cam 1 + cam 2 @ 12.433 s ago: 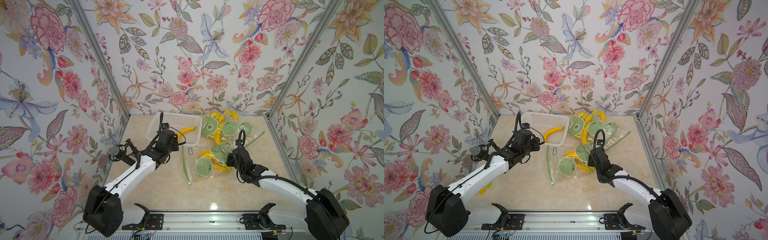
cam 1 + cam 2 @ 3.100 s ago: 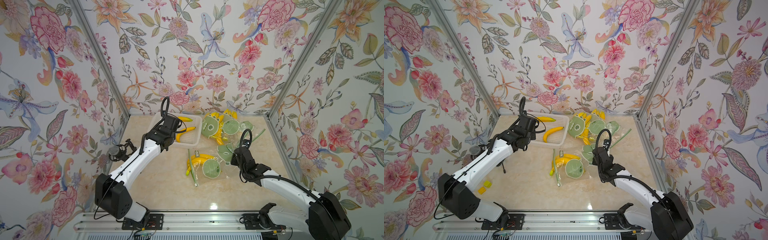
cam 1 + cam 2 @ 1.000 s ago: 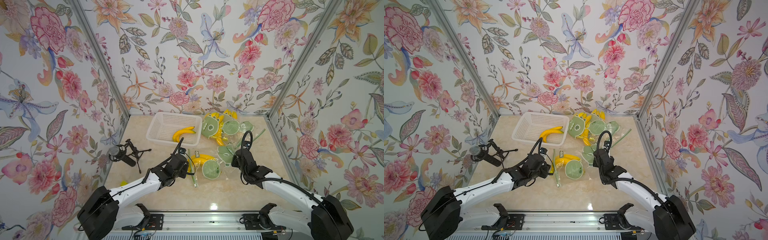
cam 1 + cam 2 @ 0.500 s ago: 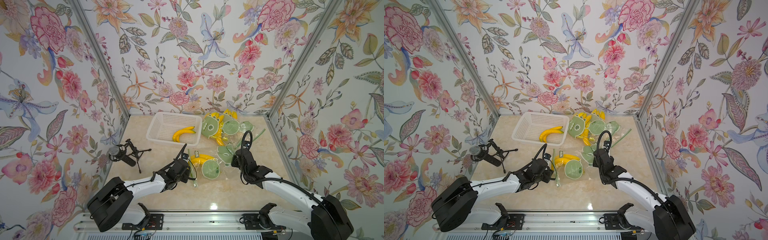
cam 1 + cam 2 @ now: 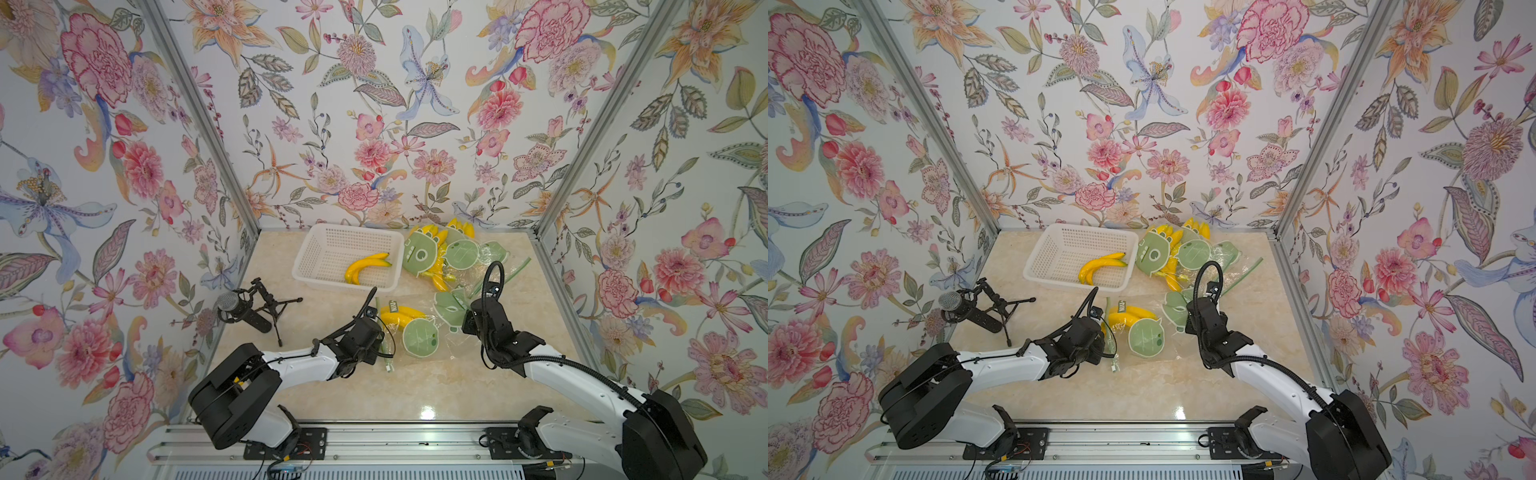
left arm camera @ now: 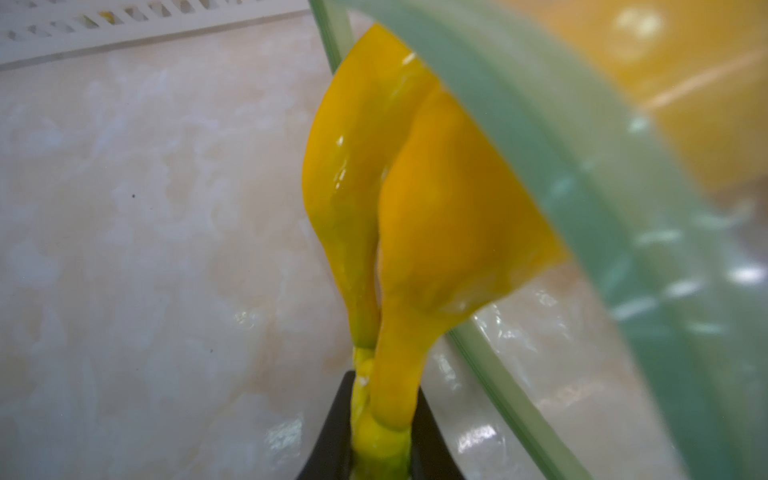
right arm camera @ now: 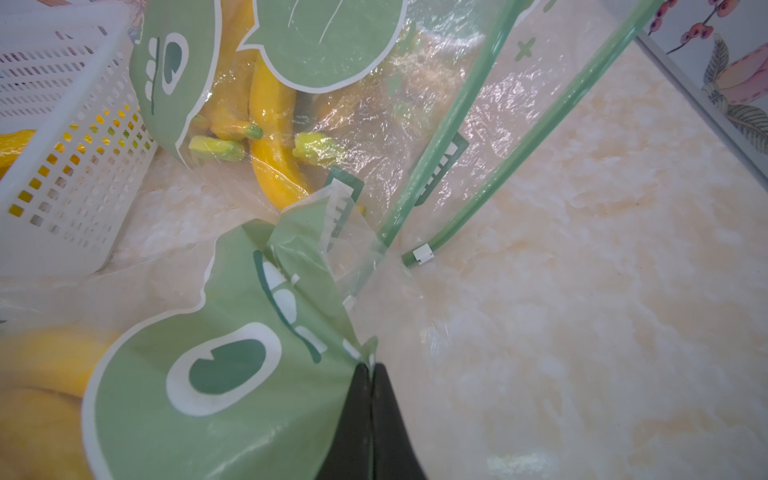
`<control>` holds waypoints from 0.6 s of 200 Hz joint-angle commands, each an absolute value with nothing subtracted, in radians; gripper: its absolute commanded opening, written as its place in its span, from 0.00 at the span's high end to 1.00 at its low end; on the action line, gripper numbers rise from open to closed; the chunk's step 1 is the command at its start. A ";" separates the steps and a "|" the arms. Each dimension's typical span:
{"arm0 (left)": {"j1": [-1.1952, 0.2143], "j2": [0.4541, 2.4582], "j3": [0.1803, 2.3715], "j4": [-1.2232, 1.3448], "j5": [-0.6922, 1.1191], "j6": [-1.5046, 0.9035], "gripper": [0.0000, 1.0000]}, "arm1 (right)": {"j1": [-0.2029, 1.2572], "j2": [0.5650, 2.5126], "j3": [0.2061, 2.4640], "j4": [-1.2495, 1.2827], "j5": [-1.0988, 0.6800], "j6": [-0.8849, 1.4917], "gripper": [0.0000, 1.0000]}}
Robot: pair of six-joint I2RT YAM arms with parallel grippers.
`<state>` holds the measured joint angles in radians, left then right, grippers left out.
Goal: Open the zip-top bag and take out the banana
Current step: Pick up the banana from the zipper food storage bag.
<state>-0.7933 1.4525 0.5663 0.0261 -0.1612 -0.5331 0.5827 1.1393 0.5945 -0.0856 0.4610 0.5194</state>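
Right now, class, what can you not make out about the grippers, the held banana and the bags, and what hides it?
- Left gripper: both top views, fingertips hidden under its own wrist.
- banana: left wrist view, far end covered by the blurred zip edge.
- Right gripper: both top views, its pinch on the bag hidden beneath its wrist.
- Rear bags: banana count unclear, printed film overlaps.
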 commanded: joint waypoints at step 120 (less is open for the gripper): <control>-0.794 1.027 0.809 -0.640 -0.703 -0.754 0.90 | 0.568 0.924 0.618 -0.217 0.553 0.471 1.00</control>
